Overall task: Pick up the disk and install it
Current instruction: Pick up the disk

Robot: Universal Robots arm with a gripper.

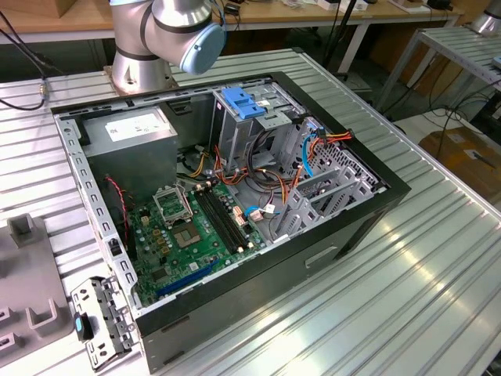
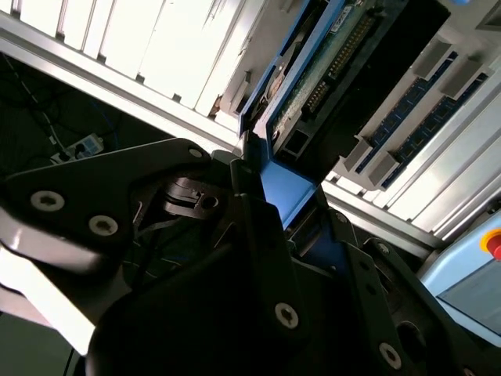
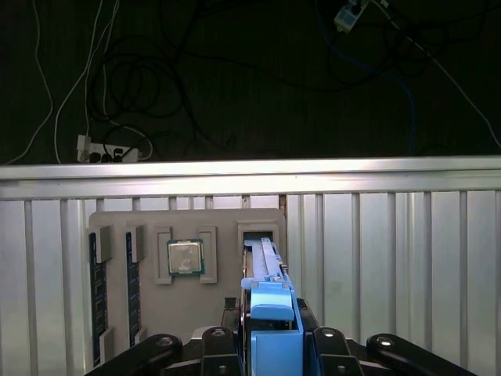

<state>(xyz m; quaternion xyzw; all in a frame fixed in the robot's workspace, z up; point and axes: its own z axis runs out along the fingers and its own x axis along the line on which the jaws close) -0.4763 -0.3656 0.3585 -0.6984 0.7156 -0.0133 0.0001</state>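
Observation:
In both wrist views my gripper (image 3: 272, 323) (image 2: 275, 184) is shut on the disk, with a black finger on either side of its blue carrier edge. The disk (image 3: 263, 254) (image 2: 313, 74) stands on edge at a slot of a grey parts holder (image 3: 219, 223). Its green circuit-board side and connector pins show in the second wrist view. Whether the disk still rests in the slot I cannot tell. In the exterior view the open computer case (image 1: 235, 196) lies on the table, with the drive cage and its blue latch (image 1: 241, 102) at the far side.
The holder also carries memory sticks (image 3: 98, 290) and a processor (image 3: 185, 258). It sits near the edge rail (image 3: 250, 176) of the slatted aluminium table, with floor cables beyond. Inside the case are a grey power supply box (image 1: 129, 133), the motherboard (image 1: 192, 227) and wiring. The arm's base (image 1: 137, 55) stands behind the case.

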